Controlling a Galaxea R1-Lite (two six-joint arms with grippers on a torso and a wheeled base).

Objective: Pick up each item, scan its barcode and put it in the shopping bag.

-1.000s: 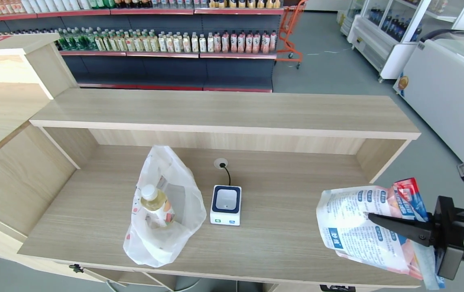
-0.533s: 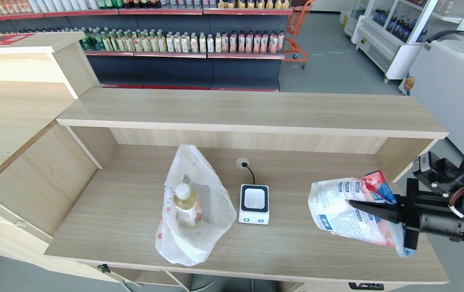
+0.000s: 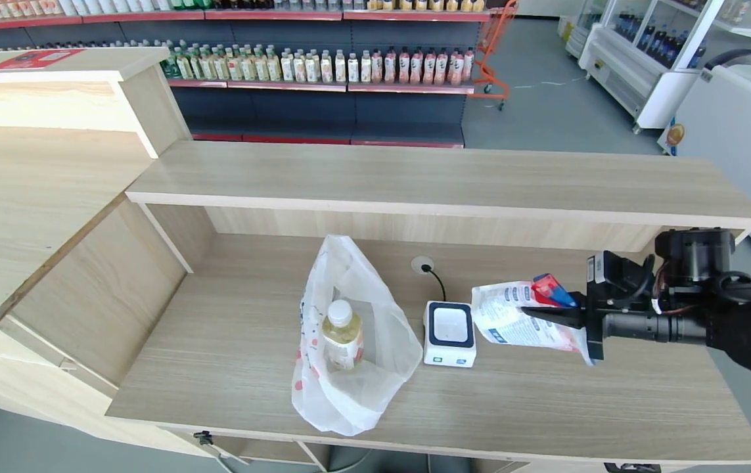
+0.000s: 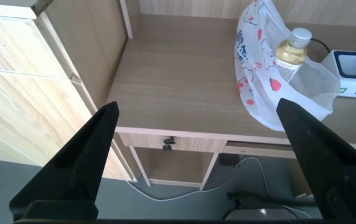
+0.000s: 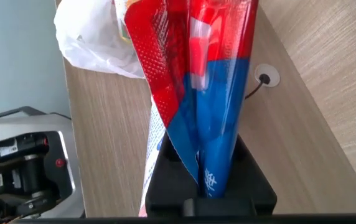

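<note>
My right gripper [image 3: 549, 317] is shut on a white, red and blue snack pouch [image 3: 513, 316] and holds it just right of the barcode scanner [image 3: 449, 332], above the counter. The right wrist view looks along the pouch's red and blue end [image 5: 203, 93]. The white shopping bag [image 3: 349, 341] stands open left of the scanner with a bottle of yellow drink [image 3: 341, 334] inside. From the left wrist view, my left gripper [image 4: 196, 143] is open, off the counter's near left side, with the shopping bag [image 4: 259, 68], bottle [image 4: 291, 50] and scanner [image 4: 353, 70] beyond it.
The wooden counter [image 3: 546, 407] has a raised ledge [image 3: 441, 180] along its back and side walls. A cable runs from the scanner to a hole [image 3: 422, 265] in the counter. Bare counter lies right of the scanner and left of the bag.
The head camera has shifted, so the scene slid right. My right gripper has carried the pouch left and lower, from the counter's right end to just beside the scanner.
</note>
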